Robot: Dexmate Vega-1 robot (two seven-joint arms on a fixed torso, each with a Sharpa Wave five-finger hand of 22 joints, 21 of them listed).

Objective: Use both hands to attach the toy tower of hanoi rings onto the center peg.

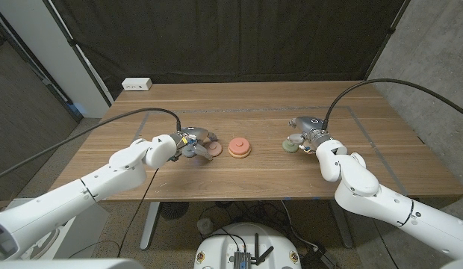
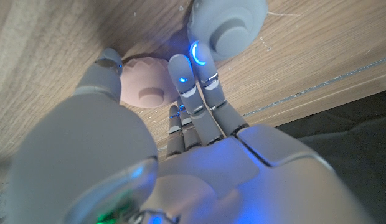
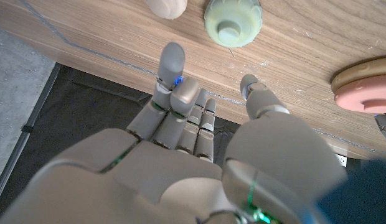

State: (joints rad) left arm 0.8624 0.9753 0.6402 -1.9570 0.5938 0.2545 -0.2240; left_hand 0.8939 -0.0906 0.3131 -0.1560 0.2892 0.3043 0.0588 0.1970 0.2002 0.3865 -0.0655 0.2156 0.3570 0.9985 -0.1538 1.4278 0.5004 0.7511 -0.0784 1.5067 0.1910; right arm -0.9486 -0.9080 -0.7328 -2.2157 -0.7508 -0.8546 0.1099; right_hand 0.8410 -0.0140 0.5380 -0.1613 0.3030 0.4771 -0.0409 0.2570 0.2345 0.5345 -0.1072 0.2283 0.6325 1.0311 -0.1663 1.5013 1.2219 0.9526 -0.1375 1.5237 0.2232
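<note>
At the middle of the wooden table (image 1: pixel 246 112) sits the tan base (image 1: pixel 240 152) with a pink ring (image 1: pixel 239 145) already on its peg. Just to its left, the left hand (image 1: pixel 190 142) reaches over a dusty-pink ring (image 2: pixel 147 84) and a grey ring (image 2: pixel 227 28), fingertips (image 2: pixel 180 68) touching them without a clear grip. To the right, the right hand (image 1: pixel 309 134) hovers with fingers apart, near a pale green ring (image 3: pixel 232 22) and a beige ring (image 3: pixel 167 7).
</note>
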